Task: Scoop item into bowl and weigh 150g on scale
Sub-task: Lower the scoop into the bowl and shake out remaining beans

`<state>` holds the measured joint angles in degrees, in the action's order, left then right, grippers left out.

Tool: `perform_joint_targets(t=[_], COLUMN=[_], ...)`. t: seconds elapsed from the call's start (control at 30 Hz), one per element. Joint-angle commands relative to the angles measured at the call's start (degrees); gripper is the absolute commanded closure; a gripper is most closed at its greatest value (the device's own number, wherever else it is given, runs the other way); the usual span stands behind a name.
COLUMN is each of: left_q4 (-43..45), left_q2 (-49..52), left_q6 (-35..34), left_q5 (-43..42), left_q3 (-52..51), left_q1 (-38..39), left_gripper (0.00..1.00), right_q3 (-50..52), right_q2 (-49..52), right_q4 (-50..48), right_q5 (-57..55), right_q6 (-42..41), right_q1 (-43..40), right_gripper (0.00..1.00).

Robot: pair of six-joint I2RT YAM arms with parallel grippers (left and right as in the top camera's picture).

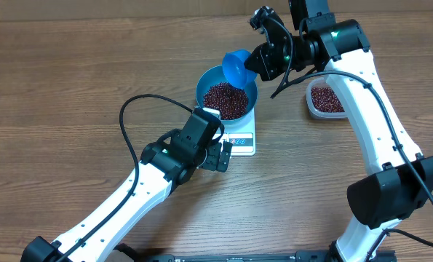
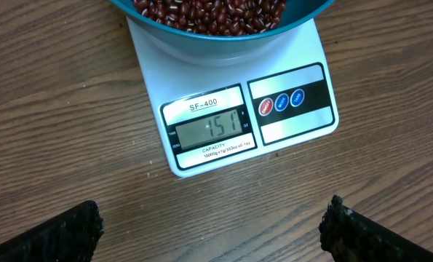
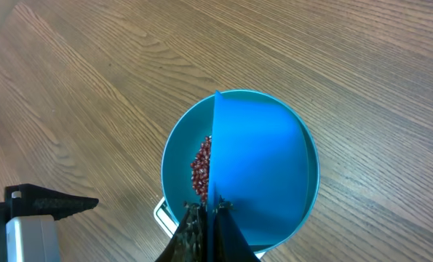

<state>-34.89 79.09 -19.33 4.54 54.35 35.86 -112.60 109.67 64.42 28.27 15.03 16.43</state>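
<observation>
Wooden table (image 1: 70,87); left gripper (image 2: 212,222) spread near scale (image 2: 238,102), right gripper (image 3: 205,233) seemingly clamping scoop (image 3: 260,167)

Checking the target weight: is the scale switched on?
On. The scale has digits on its display, reading 151, with the bowl of beans on it.

The round deep blue bowl (image 1: 202,81) sits on the small white square scale (image 1: 244,140), with a heap of small red-brown beans (image 1: 225,100) inside it. A small blue plastic scoop (image 1: 238,67) hangs over the bowl's far rim (tilted). A clear plastic tub (image 1: 311,103) lies apart on the right.
</observation>
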Motion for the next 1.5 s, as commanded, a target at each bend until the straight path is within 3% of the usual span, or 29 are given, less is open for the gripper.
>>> perform_joint_targets(t=[0.0,0.33,0.97,1.47], left_q4=[0.00,0.00,0.00,0.00], left_q2=[-0.33,-0.33,-0.33,-0.33], left_q6=[0.92,0.92,0.92,0.92], left_q5=[0.37,0.37,0.37,0.37], left_q3=[-0.66,-0.66,-0.66,-0.66], left_q1=[-0.22,-0.22,-0.22,-0.22], left_gripper=[0.00,0.00,0.00,0.00], right_q3=[1.11,5.16,6.91,6.91], right_q2=[-2.08,-2.08,3.80,6.19], right_q4=[-0.37,-4.42,-7.02,-3.78], right_q5=[-2.93,-13.07,-13.27,-13.25], right_q6=[-0.02,5.31,13.66,13.77], right_q1=[1.95,8.39,9.44,9.44], right_gripper=[0.96,0.96,0.96,0.96])
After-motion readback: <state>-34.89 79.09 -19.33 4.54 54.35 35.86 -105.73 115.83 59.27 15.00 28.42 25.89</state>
